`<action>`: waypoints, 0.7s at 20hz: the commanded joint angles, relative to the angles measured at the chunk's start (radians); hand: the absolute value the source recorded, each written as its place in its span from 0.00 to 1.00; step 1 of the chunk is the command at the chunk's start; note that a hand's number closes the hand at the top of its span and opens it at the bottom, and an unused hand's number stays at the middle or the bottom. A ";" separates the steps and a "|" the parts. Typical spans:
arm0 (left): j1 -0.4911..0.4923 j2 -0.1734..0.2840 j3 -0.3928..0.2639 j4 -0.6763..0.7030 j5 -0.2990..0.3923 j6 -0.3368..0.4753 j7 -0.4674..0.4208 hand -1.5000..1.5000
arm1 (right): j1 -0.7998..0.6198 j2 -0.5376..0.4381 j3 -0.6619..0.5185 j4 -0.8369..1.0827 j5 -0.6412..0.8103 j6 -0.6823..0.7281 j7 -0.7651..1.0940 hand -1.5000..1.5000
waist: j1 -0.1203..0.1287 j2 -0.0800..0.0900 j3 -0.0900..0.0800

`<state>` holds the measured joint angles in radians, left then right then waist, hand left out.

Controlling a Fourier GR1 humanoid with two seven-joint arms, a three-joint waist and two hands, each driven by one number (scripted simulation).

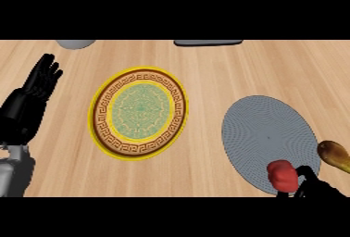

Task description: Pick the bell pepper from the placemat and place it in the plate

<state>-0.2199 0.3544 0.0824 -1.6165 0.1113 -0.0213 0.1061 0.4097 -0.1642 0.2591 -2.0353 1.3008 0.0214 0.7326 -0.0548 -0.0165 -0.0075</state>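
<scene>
Pepper (pixel 282 176): red, on grey placemat (pixel 266 132) near edge
Right hand (pixel 311 185): curled round pepper
Left hand (pixel 37 88): open, resting
Plate (pixel 103 104): bare

red bell pepper (pixel 282 176) on grey placemat's (pixel 266 132) near edge; patterned yellow-rimmed plate (pixel 139 113) well left

Left hand (pixel 35 88): matte black, segmented fingers, on a grey forearm (pixel 14 171). Right hand (pixel 315 187): black, only partly visible.

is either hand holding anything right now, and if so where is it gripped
The right hand is at the pepper's right side, but whether its fingers close on it cannot be told. The left hand is open, holding nothing.
</scene>
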 commanded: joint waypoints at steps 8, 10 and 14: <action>-0.014 -0.013 -0.020 0.003 0.000 -0.025 0.003 0.50 | -0.101 0.161 0.553 -0.353 0.295 0.036 0.184 1.00 | 0.053 0.011 0.005; -0.055 -0.036 -0.043 0.008 -0.030 0.002 0.005 0.50 | -0.176 0.162 0.637 -0.318 0.333 0.011 0.251 1.00 | 0.050 0.014 0.005; -0.059 -0.028 -0.032 0.007 -0.039 -0.002 0.008 0.50 | -0.387 0.162 0.694 -0.248 0.286 0.089 0.412 1.00 | 0.067 0.020 0.005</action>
<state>-0.2631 0.3267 0.0461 -1.6294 0.0868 -0.0253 0.1275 0.2028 -0.0712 0.8411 -2.3507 1.5950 0.0784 0.9835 0.0005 -0.0026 -0.0026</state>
